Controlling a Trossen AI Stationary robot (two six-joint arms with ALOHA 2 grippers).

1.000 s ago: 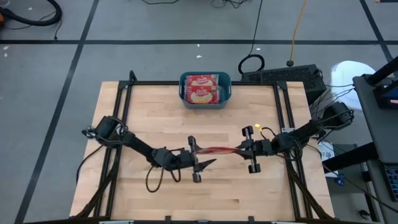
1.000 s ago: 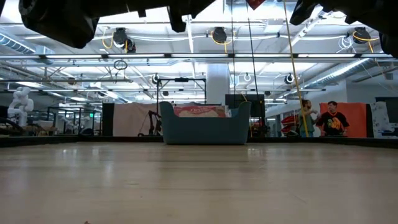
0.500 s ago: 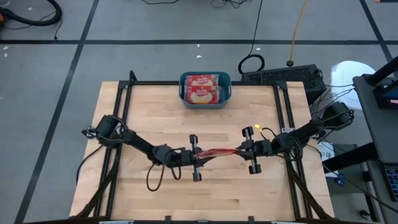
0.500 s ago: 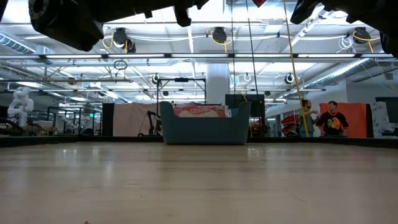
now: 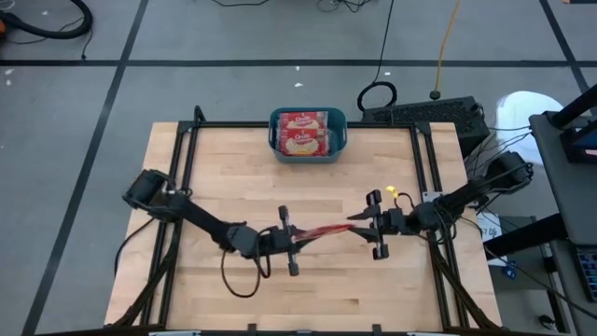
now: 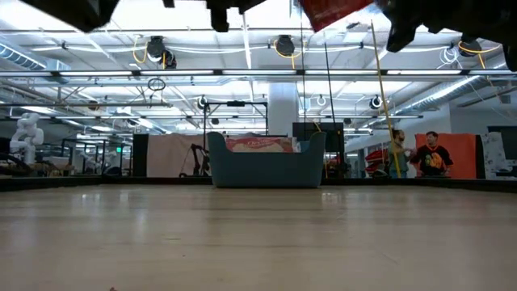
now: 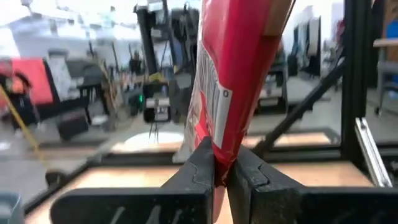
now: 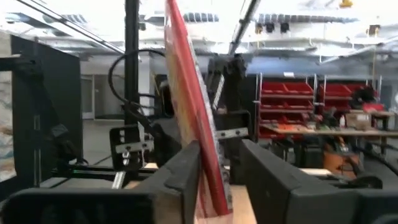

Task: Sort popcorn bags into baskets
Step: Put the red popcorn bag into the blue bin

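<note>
A popcorn bag [image 5: 322, 230] is held up in the air over the middle of the table [image 5: 215, 159], strung between the two arms. The left gripper [image 5: 287, 245] is pinched hard on one end of it; in the left wrist view the two dark fingers [image 7: 199, 171] are pressed together with the red packet caught between them. At the other end, the right gripper [image 5: 373, 228] is seen with its fingers a little apart and the bag's edge standing in the gap. That edge is being released.

The step in hand is judged to be a handover, right arm to left, high above the wood; in the low view only a red corner [image 6: 331, 12] shows at the top.

Far across the table, the teal basket [image 5: 340, 140] is waiting at the far edge, with packets [image 5: 300, 133] already laid flat inside.

For the next move, a clean release on the right would be wanted, then a carry by the left arm to the far side, with the bag lowered flat onto the ones already there.
</note>
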